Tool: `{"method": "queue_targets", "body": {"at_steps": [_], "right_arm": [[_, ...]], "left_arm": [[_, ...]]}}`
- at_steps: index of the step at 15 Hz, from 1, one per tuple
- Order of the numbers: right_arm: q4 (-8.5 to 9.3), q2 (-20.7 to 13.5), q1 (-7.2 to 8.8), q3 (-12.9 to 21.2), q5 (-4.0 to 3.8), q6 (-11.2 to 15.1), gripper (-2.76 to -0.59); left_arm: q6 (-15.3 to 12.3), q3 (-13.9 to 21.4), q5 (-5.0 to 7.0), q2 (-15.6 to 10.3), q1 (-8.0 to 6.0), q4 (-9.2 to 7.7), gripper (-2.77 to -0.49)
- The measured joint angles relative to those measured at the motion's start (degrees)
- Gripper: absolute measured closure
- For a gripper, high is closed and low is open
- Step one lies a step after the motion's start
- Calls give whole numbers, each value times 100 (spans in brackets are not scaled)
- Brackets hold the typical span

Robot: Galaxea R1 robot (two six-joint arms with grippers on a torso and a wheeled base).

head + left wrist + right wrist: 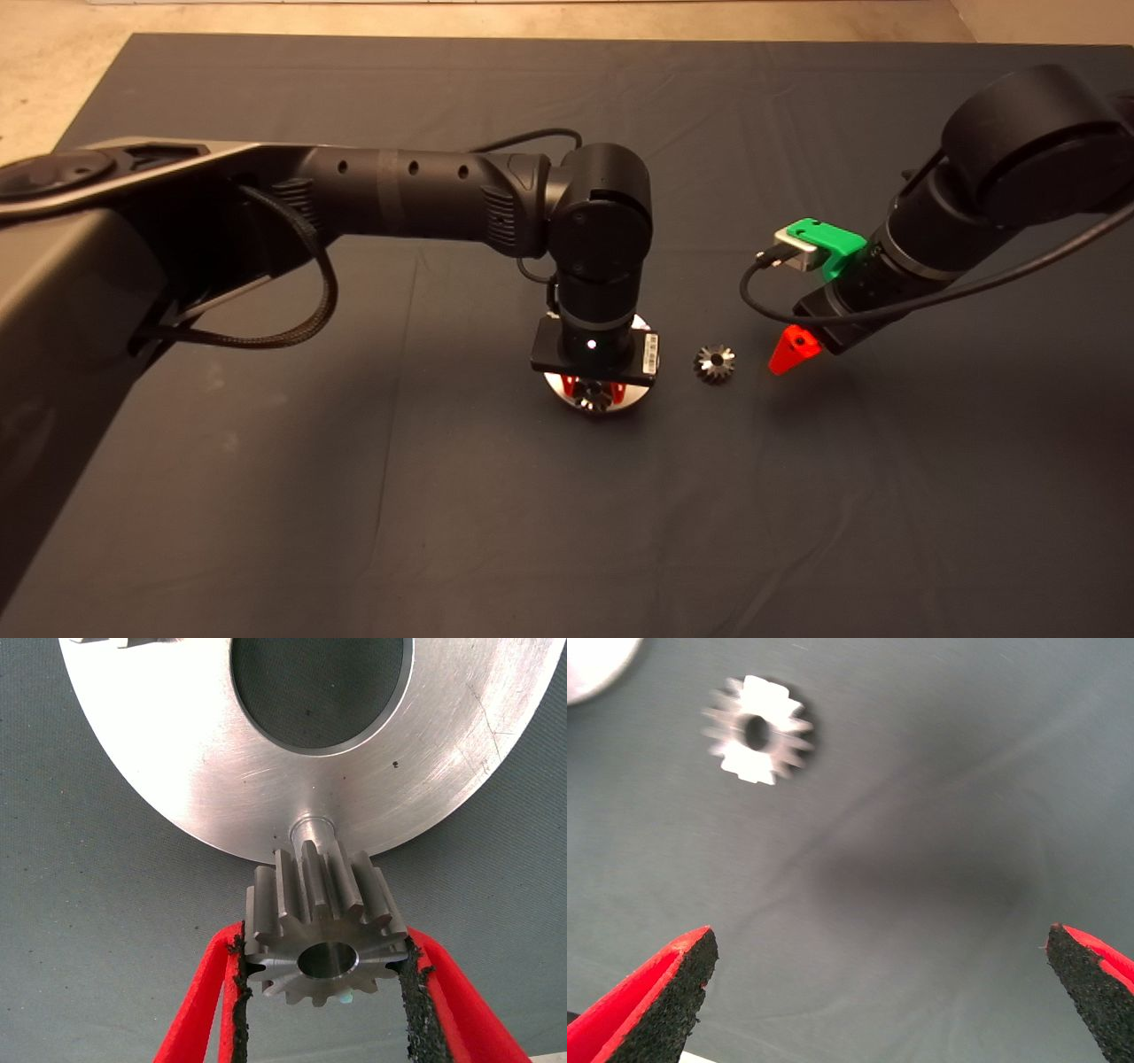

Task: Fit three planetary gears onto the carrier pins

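dark mat (266, 496), left end effector (323, 979) gripping gear (323, 930)

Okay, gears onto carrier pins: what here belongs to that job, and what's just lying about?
Belongs to the job:
- gear gripped by the left gripper, at a pin
- carrier disc
- loose gear on the mat
- right gripper, open beside it

Lying about:
- nothing but the dark mat

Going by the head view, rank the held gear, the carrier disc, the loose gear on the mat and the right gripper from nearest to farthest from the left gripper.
1. Held gear: between the fingers of the left gripper.
2. Carrier disc: directly beneath that gripper.
3. Loose gear: on the mat, toward the right arm's side.
4. Right gripper: open, hovering just beyond the loose gear.
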Motion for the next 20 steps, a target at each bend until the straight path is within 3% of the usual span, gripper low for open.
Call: {"method": "queue_targets", "body": {"at_steps": [4, 7, 20], "right_arm": [[0, 85, 0, 0, 3, 0, -276], [0, 85, 0, -6, 0, 0, -276], [0, 68, -2, -10, 2, 0, -276]], "left_arm": [[89, 0, -39, -1, 0, 0, -90], [105, 0, -190, -1, 0, -2, -90], [107, -27, -215, 0, -2, -6, -90]]}}
